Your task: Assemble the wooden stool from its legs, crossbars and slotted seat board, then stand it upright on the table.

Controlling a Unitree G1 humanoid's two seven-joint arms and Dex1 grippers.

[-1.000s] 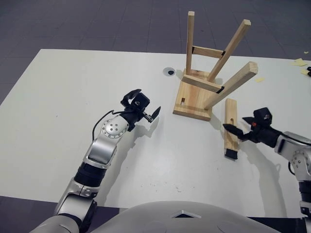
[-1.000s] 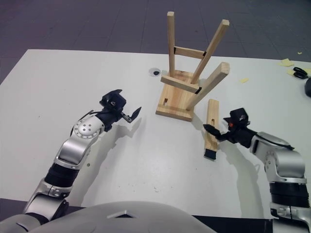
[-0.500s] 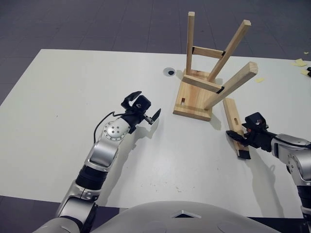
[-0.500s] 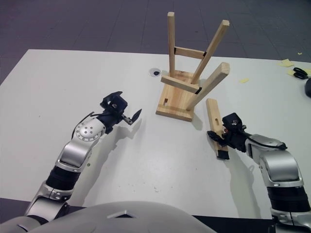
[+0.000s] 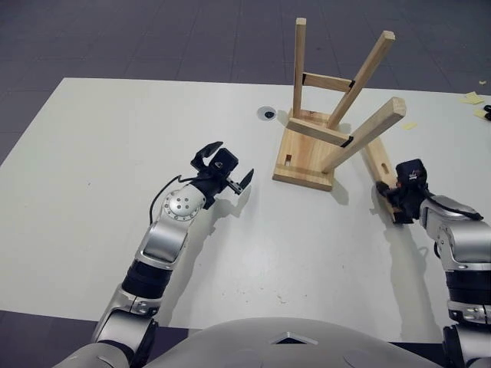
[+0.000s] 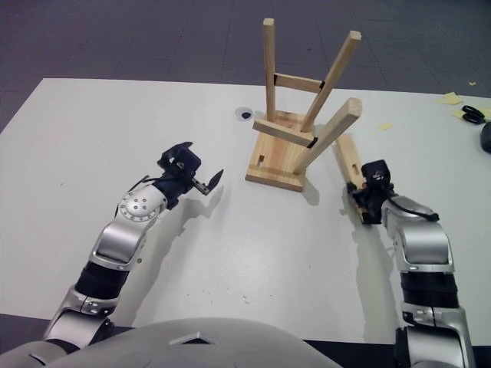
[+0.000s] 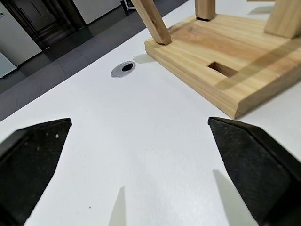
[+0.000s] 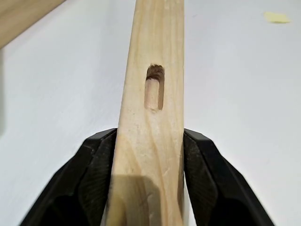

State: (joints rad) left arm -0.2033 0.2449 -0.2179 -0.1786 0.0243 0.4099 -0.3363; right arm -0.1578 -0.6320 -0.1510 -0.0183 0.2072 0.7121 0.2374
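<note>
Wood parts of the stool sit on the right half of the white tabletop (image 5: 100, 153). The seat board (image 5: 303, 157) lies flat with three legs (image 5: 299, 65) pointing up from it: one near upright, two leaning away to the right. One crossbar joins two of these legs, and another is fixed to the near leg with its other end free. An open slot (image 7: 222, 69) shows in the board's face on the side towards the left hand.

Right hand (image 5: 400, 193): pinching the loose leg (image 8: 150, 42) across its width, one black finger (image 8: 94, 179) pressed against each side face. The leg's mortise (image 8: 154, 87) faces up, just beyond the grip. The leg lies low and runs from the hand towards the seat board, its far end passing under the lowest leaning leg. Whether it rests on the tabletop or is raised off it cannot be told.

Left hand (image 5: 228, 165): fingers spread wide, holding nothing and touching nothing. It hangs above the tabletop just left of the seat board, pointed at the board's near edge.

A round cable hole (image 5: 267, 113) sits in the tabletop behind the left hand.
</note>
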